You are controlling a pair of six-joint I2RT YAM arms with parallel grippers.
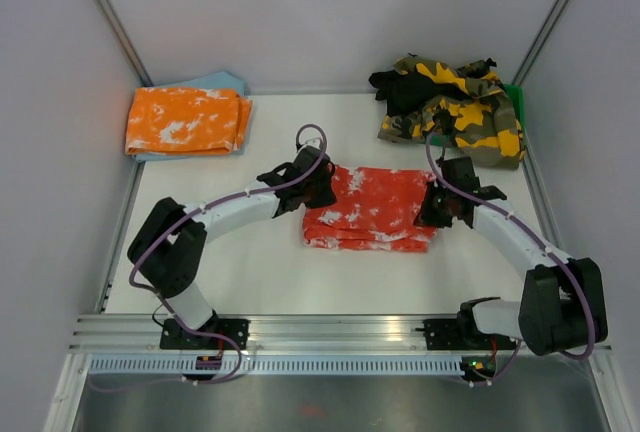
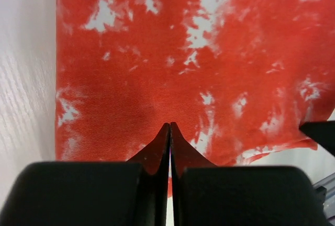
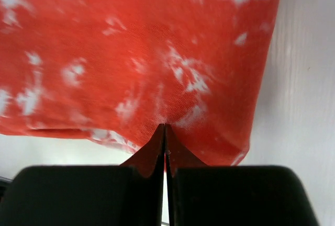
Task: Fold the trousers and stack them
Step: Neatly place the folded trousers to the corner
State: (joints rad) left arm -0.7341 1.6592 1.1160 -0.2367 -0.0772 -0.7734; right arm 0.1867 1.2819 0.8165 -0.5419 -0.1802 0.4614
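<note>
With shut, empty grippers above both ends of the red trousers (image 1: 372,210), the two arms reach in from the near edge of the table (image 1: 250,277). The red trousers, splotched with white tie-dye, lie folded into a rough rectangle on the middle of the table, the cloth slightly rumpled along its near edge. The left gripper (image 1: 316,192) sits at the left end of the red trousers, toward the far corner. In the left wrist view its fingers (image 2: 162,147) are pressed together with only a hairline gap, and no cloth is held between them. The right gripper (image 1: 438,204) sits at the right end of the red trousers. In the right wrist view its fingers (image 3: 157,150) are likewise closed tight on nothing, above the same cloth, near the edge where the fabric meets bare white tabletop. A folded pair of orange-and-white trousers (image 1: 186,120) lies well apart from the red trousers, beyond their left end and toward the far left corner, resting on a light blue cloth (image 1: 226,81) whose edges show around it. Beyond the right end of the red trousers, near but not touching, a heap of yellow-green camouflage trousers (image 1: 470,117) lies unfolded, with black cloth (image 1: 402,90) tangled into it on the side facing the red trousers.
</note>
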